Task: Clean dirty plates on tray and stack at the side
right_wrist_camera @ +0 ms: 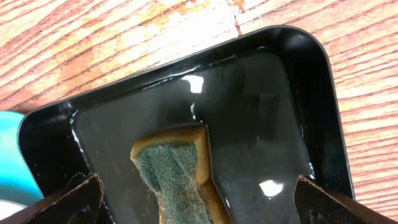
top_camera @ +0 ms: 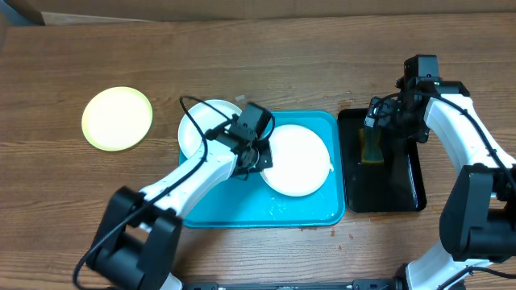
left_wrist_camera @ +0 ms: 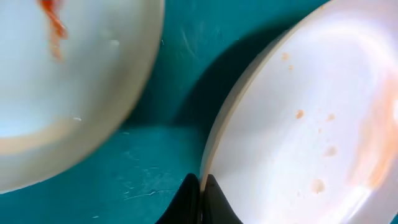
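The turquoise tray (top_camera: 306, 209) holds a white plate (top_camera: 298, 161) with faint orange spots. A second white plate (top_camera: 201, 129) with a red smear lies over the tray's left rim. My left gripper (top_camera: 256, 155) is shut on the left rim of the spotted plate (left_wrist_camera: 311, 124); its jaws (left_wrist_camera: 201, 186) pinch the rim over the tray floor (left_wrist_camera: 155, 155). The smeared plate (left_wrist_camera: 68, 81) shows at upper left. The yellow-green plate (top_camera: 117, 118) lies on the table at the far left. My right gripper (top_camera: 375, 133) is open.
A narrow black tray (top_camera: 403, 185) holding water stands right of the turquoise tray. A yellow sponge with a green scouring face (right_wrist_camera: 177, 174) lies in it, between my right gripper's (right_wrist_camera: 199, 199) spread fingers, which do not touch it. Wooden table all round.
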`<state>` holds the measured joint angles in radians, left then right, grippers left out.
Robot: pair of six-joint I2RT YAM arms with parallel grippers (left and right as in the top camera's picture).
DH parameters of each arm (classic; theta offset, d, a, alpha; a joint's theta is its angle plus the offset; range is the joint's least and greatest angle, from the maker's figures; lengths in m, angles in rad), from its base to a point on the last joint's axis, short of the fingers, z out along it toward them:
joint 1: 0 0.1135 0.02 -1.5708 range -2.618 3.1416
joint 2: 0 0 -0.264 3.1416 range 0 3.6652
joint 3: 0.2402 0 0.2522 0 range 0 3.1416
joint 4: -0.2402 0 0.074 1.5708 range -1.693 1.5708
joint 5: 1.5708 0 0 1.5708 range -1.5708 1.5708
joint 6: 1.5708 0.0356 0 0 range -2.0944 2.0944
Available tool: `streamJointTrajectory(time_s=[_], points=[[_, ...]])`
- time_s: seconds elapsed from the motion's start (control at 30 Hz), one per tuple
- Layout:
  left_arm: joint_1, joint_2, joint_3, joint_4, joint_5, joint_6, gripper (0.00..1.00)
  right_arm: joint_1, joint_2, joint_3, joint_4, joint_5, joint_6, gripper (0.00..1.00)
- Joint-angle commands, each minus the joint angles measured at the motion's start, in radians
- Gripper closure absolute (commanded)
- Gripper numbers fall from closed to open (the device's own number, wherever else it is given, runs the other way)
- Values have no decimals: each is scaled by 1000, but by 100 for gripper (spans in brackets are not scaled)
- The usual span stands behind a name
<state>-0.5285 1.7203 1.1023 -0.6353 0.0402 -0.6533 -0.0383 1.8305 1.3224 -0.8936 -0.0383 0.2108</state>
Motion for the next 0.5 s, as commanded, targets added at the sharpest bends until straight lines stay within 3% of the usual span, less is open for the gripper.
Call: streamJointTrajectory(time_s=[0.0,0.47], points=[[-2,-93,89,-41,-143,34,96,2,0,12,3,-9,6,0],[-3,-120,173,-14,-99,48,96,2,0,12,14,22,-14,0]])
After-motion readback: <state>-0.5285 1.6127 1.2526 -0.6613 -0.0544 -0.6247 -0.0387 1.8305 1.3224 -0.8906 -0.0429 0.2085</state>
